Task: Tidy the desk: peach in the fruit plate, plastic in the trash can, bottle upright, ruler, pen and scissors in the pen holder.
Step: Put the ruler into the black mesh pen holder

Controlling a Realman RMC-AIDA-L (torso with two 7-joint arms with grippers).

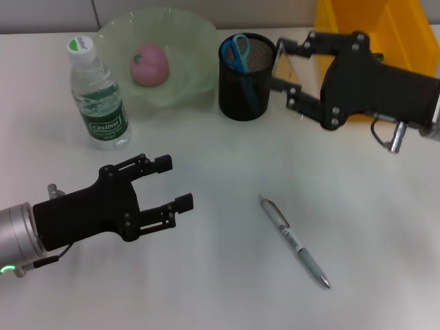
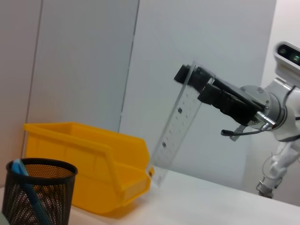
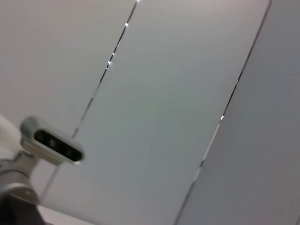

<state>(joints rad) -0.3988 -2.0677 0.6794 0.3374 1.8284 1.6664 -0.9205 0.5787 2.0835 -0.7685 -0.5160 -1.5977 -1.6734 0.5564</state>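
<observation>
The desk (image 1: 227, 275) is white and mostly bare along its near edge. At the far right corner stands a yellow bin (image 1: 392, 27). Near the far edge, left of centre, the pale green fruit plate (image 1: 180, 41) already holds the pink peach (image 1: 150, 66), so that item appears done. The water bottle (image 1: 97, 96) stands upright beside the plate, toward the left edge.

The black mesh pen holder (image 1: 246, 86) sits just right of the plate with the blue-handled scissors (image 1: 238, 51) inside.

The right gripper (image 1: 285, 65) is clamped on the clear ruler (image 2: 176, 126), held tilted and raised just beside the holder, presumably to lower one end into its mouth. The ruler is transparent with printed graduations.

The left gripper (image 1: 168, 185) hovers over the near left area, fingers apart and empty.

The silver pen (image 1: 294, 240) lies flat toward the near edge, right of centre, not yet collected.
</observation>
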